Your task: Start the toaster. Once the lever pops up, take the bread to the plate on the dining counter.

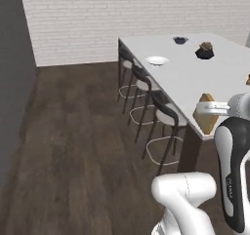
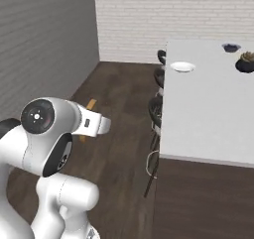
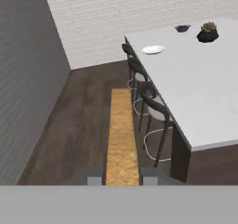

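The end effector (image 3: 122,180) is clamping the bread (image 3: 122,135), gripping it edge-on between both fingers, so the slice is sticking straight out over the dark wood floor (image 3: 83,125). It's hanging in the air just beside the near corner of the dining worktop (image 3: 204,97). The white plate (image 3: 153,49) is sitting well away, near the far edge, above the bar stools (image 3: 151,100).

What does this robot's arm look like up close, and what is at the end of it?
The arm is glossy white with rounded, bulging segments and dark grey to black joints; one joint cap is a dark disc with small markings. No loose cables show. At its tip, the gripper has two small, dark grey, blocky fingers.
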